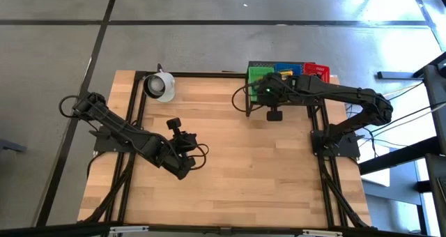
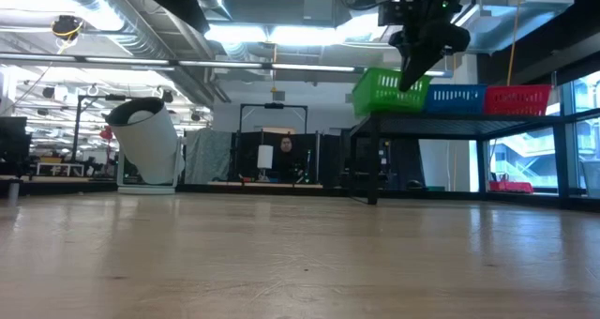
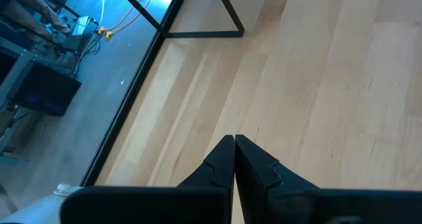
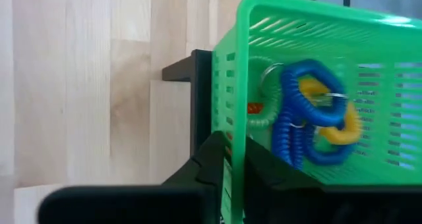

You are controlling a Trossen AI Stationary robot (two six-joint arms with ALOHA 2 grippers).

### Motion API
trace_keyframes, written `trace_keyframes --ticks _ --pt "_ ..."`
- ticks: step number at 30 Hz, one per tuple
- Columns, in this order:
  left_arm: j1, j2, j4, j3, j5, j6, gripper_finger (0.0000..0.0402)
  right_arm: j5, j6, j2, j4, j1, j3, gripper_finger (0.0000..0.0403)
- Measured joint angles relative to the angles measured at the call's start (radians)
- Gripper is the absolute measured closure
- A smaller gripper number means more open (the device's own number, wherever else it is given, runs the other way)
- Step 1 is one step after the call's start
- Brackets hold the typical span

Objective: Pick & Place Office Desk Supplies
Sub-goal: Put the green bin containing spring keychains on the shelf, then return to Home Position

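Observation:
A green plastic basket (image 1: 259, 74) (image 2: 384, 92) stands on the black rack at the table's far right and looks a little tilted in the low view. Coiled loops (image 4: 310, 112), blue, yellow and green, lie inside it with a small orange piece (image 4: 254, 109). My right gripper (image 4: 234, 178) (image 2: 414, 73) is shut on this basket's wall. My left gripper (image 3: 235, 151) (image 1: 175, 125) hovers shut over bare wood at the table's left middle. Clips are out of view; what looks like a crayon box shows in the blue basket. My right gripper holds the green basket by its near wall (image 4: 232, 118), toward the end beside the blue basket. One finger (image 4: 204, 165) is outside the wall and the other inside. The fingers slant down from above. The basket's underside is on the rack.
A blue basket (image 1: 287, 70) and a red basket (image 1: 317, 71) sit beside the green one on the rack (image 2: 469, 122). A white round cup (image 1: 160, 86) (image 2: 145, 141) lies tipped at the far left. Bare wood (image 1: 237, 167) spreads between the arms.

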State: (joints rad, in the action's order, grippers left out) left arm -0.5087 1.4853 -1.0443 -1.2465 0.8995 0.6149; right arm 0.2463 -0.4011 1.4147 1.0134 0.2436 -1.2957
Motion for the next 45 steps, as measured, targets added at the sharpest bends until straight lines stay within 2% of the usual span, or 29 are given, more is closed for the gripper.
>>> trace_keyframes --ticks 7,16,19,25,32,36,39,45 --pt "0.000 0.000 0.000 0.000 -0.001 0.000 0.0396 0.080 0.000 0.000 -0.003 0.000 0.000 0.0318" --pt "0.000 0.000 -0.003 0.000 -0.002 0.000 0.0396 0.088 0.023 0.000 -0.029 -0.001 0.000 0.0239" --pt "0.000 0.000 -0.003 0.000 -0.003 0.000 0.0396 0.121 0.032 0.000 -0.006 -0.014 -0.018 0.0221" --pt "0.000 0.000 -0.004 0.000 -0.004 -0.026 0.0396 0.136 0.102 -0.001 0.064 -0.042 -0.162 0.0212" --pt "0.000 0.000 0.013 0.000 -0.004 -0.082 0.0396 0.163 0.409 -0.002 0.211 -0.077 -0.405 0.0219" --pt "0.000 0.000 0.069 0.000 -0.038 -0.104 0.0396 0.195 0.546 -0.002 0.323 -0.125 -0.514 0.0221" --pt "0.000 0.000 0.087 0.000 -0.092 -0.105 0.0396 0.149 0.603 -0.005 0.378 -0.165 -0.562 0.0221" --pt "0.000 0.000 0.109 0.000 -0.175 -0.060 0.0395 -0.108 0.736 -0.008 0.409 -0.211 -0.577 0.0221"
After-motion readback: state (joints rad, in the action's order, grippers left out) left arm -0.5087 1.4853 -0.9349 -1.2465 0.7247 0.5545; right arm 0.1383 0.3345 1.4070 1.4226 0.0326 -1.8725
